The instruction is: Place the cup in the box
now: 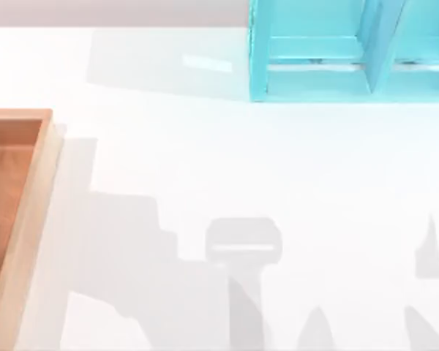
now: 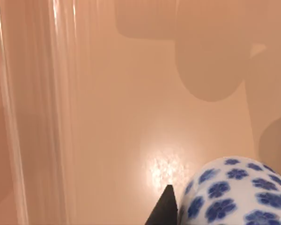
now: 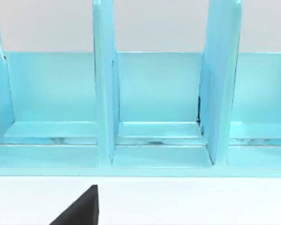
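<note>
A: The cup (image 2: 239, 194) is sitting right against the left gripper (image 2: 165, 208), one dark fingertip (image 2: 165, 208) showing beside its blue-flowered wall, and orange-brown wood is spreading out beyond it.

B: So it's hanging over the box (image 1: 29, 212) floor? Is the left gripper actually clamping it?

A: The wood looks like the box's inside, though I cannot tell whether the cup is touching it or hanging above it. Nor can I tell how far the fingers are parted; just one tip is showing.

B: What's worrying you?

A: If the fingers are letting go while it's tilted or high, it's likely tipping and rolling toward the tan rim.

B: And the right gripper (image 3: 79, 208)?

A: Idling above the white worktop (image 1: 278, 183), facing the turquoise shelf unit (image 3: 154, 108); I cannot tell its opening either
</note>
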`<action>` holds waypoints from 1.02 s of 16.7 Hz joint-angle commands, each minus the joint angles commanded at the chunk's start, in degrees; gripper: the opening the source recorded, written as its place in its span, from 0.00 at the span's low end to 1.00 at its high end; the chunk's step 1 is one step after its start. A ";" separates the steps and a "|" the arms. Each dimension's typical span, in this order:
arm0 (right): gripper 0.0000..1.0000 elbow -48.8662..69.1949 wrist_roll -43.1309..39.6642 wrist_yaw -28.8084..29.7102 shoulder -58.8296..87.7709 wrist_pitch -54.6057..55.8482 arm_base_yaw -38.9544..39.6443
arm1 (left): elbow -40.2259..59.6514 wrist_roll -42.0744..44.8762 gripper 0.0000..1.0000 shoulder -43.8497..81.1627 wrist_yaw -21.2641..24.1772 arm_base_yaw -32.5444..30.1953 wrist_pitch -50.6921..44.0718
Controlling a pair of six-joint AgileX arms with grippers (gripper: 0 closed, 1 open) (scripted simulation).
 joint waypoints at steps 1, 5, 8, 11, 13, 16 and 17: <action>1.00 0.00 0.00 0.00 0.00 0.00 0.00 | 0.00 0.00 0.08 0.00 0.00 0.00 0.00; 1.00 0.00 0.00 0.00 0.00 0.00 0.00 | 0.00 0.00 0.38 0.00 0.00 0.00 0.00; 1.00 0.00 0.00 0.00 0.00 0.00 0.00 | 0.00 0.00 0.60 0.00 0.00 0.00 0.00; 1.00 0.00 0.00 0.00 0.00 0.00 0.00 | 0.00 0.00 0.83 0.00 0.00 0.00 0.00; 1.00 0.00 0.00 0.00 0.00 0.00 0.00 | 0.00 0.00 0.98 0.00 0.00 0.00 0.00; 1.00 0.00 0.00 0.00 0.00 0.00 0.00 | 0.00 0.00 1.00 0.00 0.00 0.00 0.00; 1.00 0.00 0.00 0.00 0.00 0.00 0.00 | 0.00 0.00 1.00 0.00 0.00 0.00 0.00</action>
